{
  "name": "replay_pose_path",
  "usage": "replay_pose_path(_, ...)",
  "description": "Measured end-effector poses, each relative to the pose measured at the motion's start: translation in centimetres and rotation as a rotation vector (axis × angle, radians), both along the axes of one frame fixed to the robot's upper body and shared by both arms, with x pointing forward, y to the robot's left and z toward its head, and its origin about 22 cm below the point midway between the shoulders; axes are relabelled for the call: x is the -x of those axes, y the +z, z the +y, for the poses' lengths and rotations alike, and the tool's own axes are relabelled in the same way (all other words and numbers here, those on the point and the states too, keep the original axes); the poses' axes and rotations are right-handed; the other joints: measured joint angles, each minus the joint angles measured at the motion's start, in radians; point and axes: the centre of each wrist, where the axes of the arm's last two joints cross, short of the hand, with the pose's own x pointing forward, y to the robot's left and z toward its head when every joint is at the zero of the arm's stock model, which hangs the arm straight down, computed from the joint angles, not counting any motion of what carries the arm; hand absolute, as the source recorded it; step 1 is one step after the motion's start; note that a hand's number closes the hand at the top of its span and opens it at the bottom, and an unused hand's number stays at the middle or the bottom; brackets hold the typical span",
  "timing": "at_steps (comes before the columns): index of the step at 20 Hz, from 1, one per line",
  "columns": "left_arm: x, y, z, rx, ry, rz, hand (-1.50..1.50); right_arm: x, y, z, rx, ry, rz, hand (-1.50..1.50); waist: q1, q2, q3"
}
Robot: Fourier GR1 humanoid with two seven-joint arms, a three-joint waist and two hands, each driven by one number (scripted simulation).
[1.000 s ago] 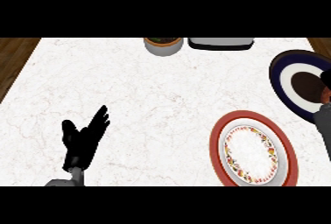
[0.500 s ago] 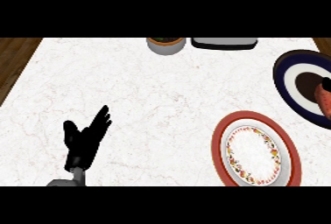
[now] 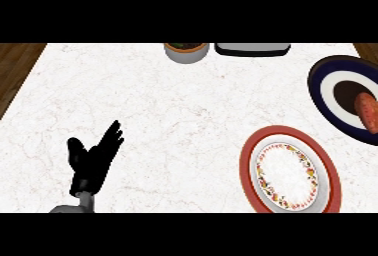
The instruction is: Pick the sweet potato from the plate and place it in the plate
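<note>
Sweet potato (image 3: 366, 110) lies on dark plate (image 3: 328, 75), far right. Left hand (image 3: 92, 159) open, empty, well apart at lower left of counter (image 3: 184, 110).

Left hand (image 3: 92, 162): open, fingers up, resting low on the marble counter (image 3: 170, 115).
Ahead of the hand: bare marble all the way up — only a small pot (image 3: 186, 51) and a dark tray (image 3: 251, 48) at the far edge block it.
To its right: wide open stretch, then the red-rimmed plate (image 3: 291, 175) well apart, low and flat.
Beyond that plate, further right: dark blue plate (image 3: 341, 95) at the edge, sweet potato (image 3: 367, 109) lying on it — passage between the two plates narrow.
To its left: free marble, then wooden floor (image 3: 16, 70) past the counter's edge.
</note>
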Motion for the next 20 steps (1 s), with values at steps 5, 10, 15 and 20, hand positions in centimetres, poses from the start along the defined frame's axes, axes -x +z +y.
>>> replay_pose_path(5,0.1,0.0,0.5,0.002,0.013,0.005,0.0,2.7,-1.7,-2.0,-0.059,0.046,-0.123,-1.5,-0.013,-0.005,-0.003)
replay_pose_path(10,0.7,-0.4,0.3,0.0,0.02,0.011,0.0,6.7,-6.0,-3.4,-0.103,0.182,-0.206,-1.5,-0.022,-0.011,-0.006)
replay_pose_path(15,0.8,-0.5,0.0,-0.001,0.023,0.016,0.0,10.1,-10.4,-3.6,-0.117,0.303,-0.22,-1.5,-0.024,-0.015,-0.01)
replay_pose_path(20,0.2,-0.6,0.4,-0.007,0.027,0.023,0.0,12.5,-13.5,-2.1,-0.112,0.356,-0.171,-1.5,-0.028,-0.018,-0.012)
